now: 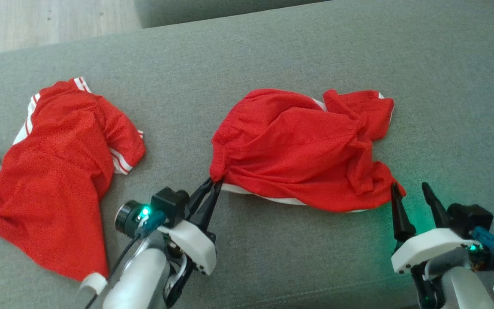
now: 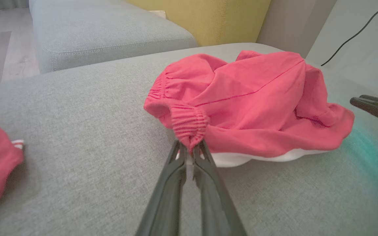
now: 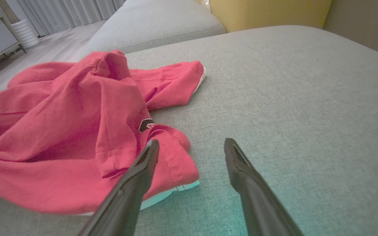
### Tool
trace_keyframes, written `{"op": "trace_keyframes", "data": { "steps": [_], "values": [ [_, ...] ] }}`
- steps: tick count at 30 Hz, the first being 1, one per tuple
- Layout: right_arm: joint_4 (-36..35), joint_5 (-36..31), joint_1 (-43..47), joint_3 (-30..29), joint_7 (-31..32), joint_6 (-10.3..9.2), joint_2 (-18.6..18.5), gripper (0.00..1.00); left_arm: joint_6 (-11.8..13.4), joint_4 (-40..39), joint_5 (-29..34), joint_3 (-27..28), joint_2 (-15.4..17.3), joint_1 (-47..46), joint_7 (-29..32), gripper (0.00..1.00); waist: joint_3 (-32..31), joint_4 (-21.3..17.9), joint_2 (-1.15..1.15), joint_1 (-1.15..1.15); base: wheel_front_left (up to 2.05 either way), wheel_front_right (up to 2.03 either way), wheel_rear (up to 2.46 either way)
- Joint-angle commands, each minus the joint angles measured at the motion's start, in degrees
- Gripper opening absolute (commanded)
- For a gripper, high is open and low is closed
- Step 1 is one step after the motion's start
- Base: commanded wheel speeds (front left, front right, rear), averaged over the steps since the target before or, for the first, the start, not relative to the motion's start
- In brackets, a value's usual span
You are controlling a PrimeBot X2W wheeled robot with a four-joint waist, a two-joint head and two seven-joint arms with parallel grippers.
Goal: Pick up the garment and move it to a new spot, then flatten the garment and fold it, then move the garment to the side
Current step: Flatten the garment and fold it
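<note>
Head camera steeply down over sofa point(image 1: 272, 51); wrist cameras low, close, apparently opposite ends of one garment point(image 1: 298, 146).

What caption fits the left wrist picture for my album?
Left hand pinches the red shorts by the waistband on a grey sofa.

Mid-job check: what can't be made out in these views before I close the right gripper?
- Head view: the shirt runs off the left edge.
- Right wrist view: a fold half covers the logo on the shorts.
- Right wrist view: one finger of the right gripper hides the hem, so contact is unclear.
</note>
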Motion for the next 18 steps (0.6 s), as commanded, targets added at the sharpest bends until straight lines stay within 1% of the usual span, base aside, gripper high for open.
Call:
{"op": "trace_keyframes", "data": {
  "steps": [1,9,13,18],
  "values": [
    [-0.5,-0.1,0.0,1.6,0.4,-0.04,-0.2,1.0,-0.2,-2.6,-0.1,2.3,0.2,0.5,-0.3,0.0,-0.3,0.3,0.0,0.0,0.0,0.0,0.0],
    [3.0,0.5,-0.3,1.9,1.1,-0.04,-0.2,1.0,-0.2,-4.9,0.2,2.6,-0.2,1.9,-0.3,0.0,-0.8,1.4,0.0,0.0,0.0,0.0,0.0],
    [6.1,-0.7,-1.4,-0.1,1.8,-0.04,-0.2,1.0,-0.2,-5.4,0.2,2.4,-0.3,1.9,-0.3,0.0,-0.7,2.1,0.0,0.0,0.0,0.0,0.0],
    [9.4,-1.3,-3.8,-0.1,1.4,-0.04,-0.2,1.0,-0.3,-5.7,0.2,2.1,-0.5,1.7,-0.3,0.0,-0.4,2.7,0.0,0.0,0.0,0.0,0.0]
  ]
}}
